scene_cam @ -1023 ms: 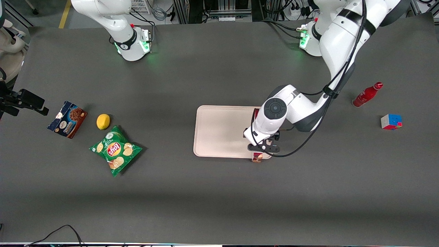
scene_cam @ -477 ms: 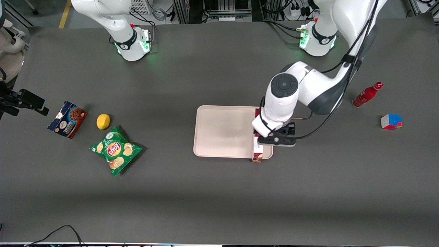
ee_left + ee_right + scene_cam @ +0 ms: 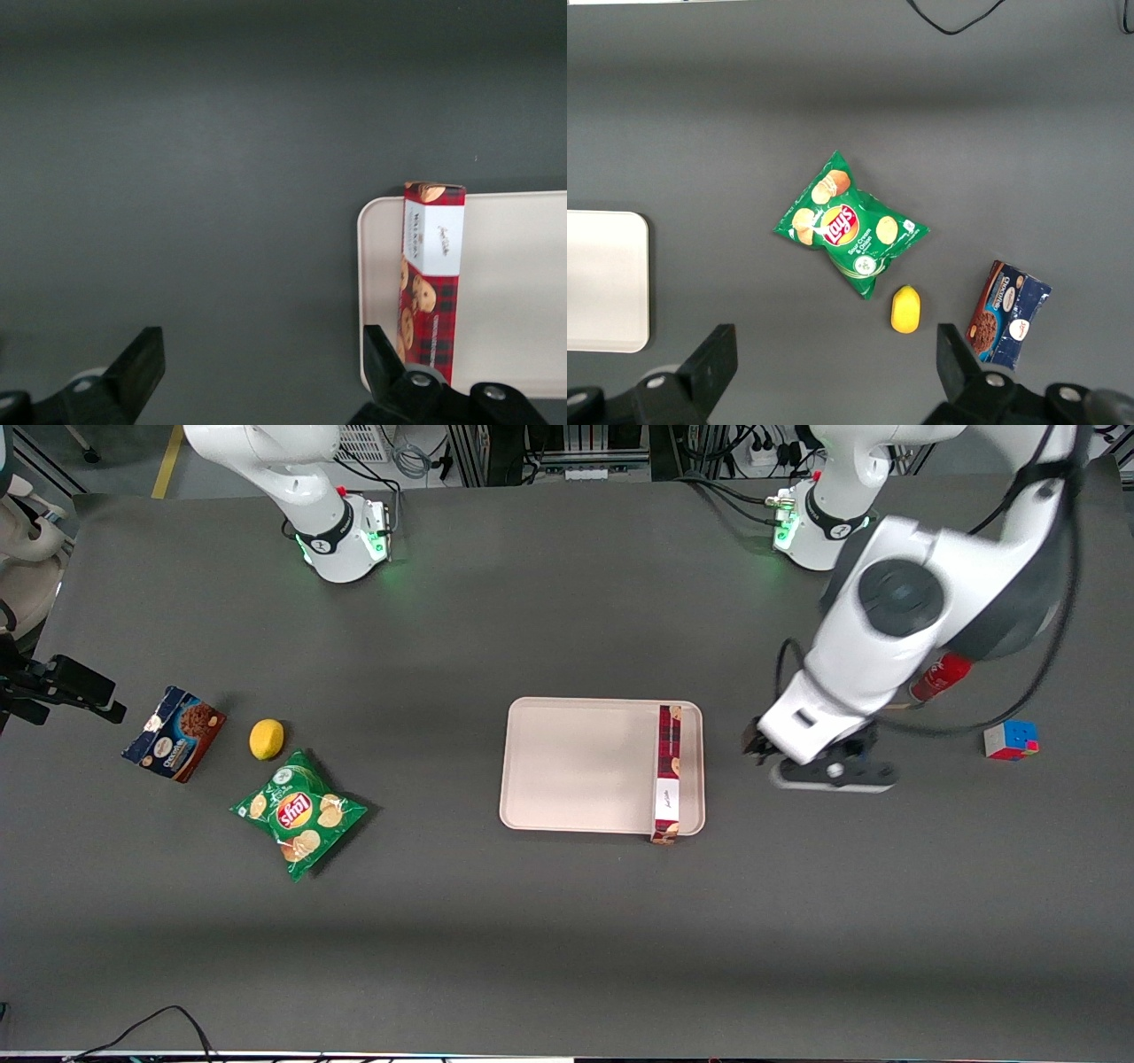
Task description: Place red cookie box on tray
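Observation:
The red cookie box [image 3: 669, 766] lies flat on the pale pink tray [image 3: 576, 766], along the tray's short edge toward the working arm's end. Its near end reaches just past the tray's front rim. My left gripper [image 3: 819, 766] hangs above bare table beside the tray, apart from the box and toward the working arm's end. In the left wrist view the gripper [image 3: 261, 367] is open, with only grey table between its black fingers [image 3: 142, 363]. That view also shows the plaid box [image 3: 431, 274] with its white label on the tray [image 3: 518, 283].
A red bottle [image 3: 941, 676], partly hidden by the arm, and a colour cube [image 3: 1010, 740] sit toward the working arm's end. A green chips bag [image 3: 299, 813], a lemon [image 3: 267, 739] and a blue-and-brown cookie box [image 3: 174, 732] lie toward the parked arm's end.
The gripper was over the box on the tray; it has let go, risen and swung off toward the working arm's end. The box stays on the tray.

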